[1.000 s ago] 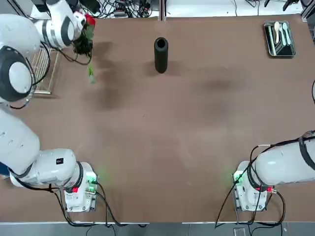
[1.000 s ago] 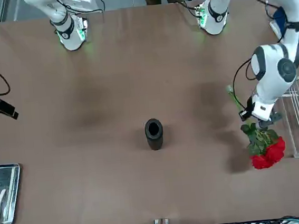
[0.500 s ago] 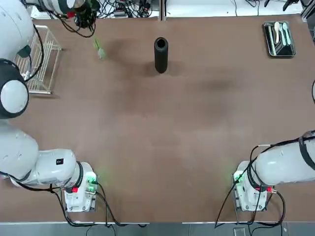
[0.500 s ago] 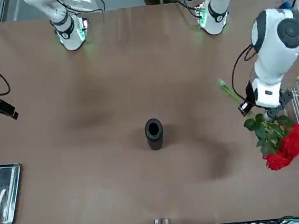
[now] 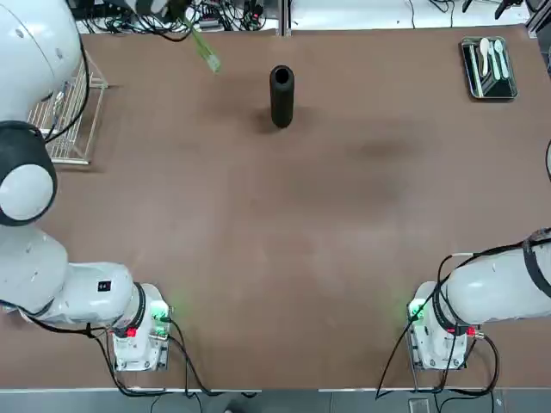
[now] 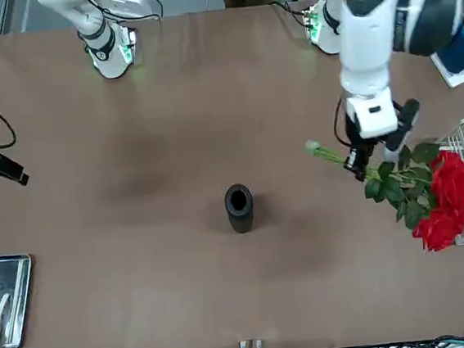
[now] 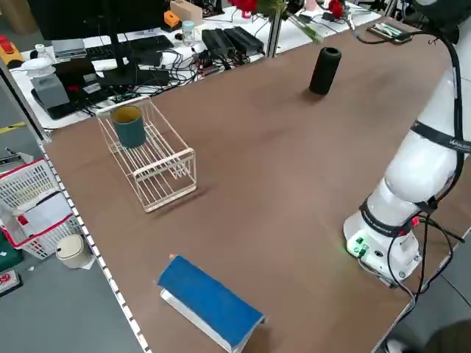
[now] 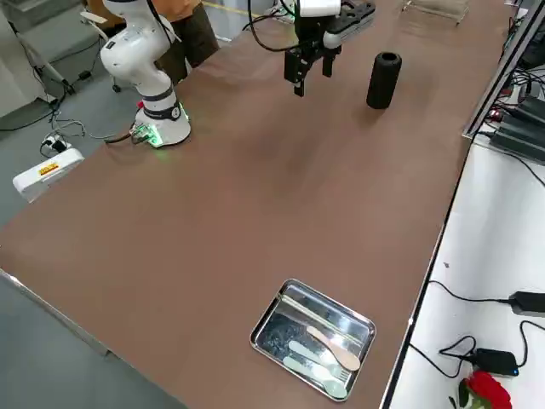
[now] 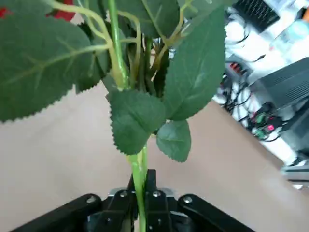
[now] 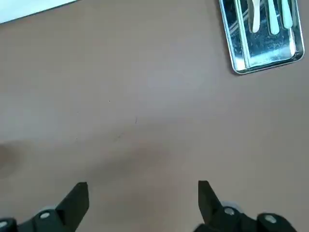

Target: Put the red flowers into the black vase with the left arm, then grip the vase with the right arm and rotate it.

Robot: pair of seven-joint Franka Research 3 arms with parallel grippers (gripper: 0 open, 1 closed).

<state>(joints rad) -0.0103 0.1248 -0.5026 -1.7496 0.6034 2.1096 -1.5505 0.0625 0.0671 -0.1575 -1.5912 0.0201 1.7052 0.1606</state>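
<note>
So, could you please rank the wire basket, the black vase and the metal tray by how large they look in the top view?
1. wire basket, though the left arm hides part of it.
2. metal tray.
3. black vase, which looks much narrower than the tray.

The left arm (image 6: 381,11) is stretched far forward, its gripper (image 6: 368,163) raised with fingers clamped together. The right gripper (image 10: 143,198) is held high, fingers spread wide.
</note>
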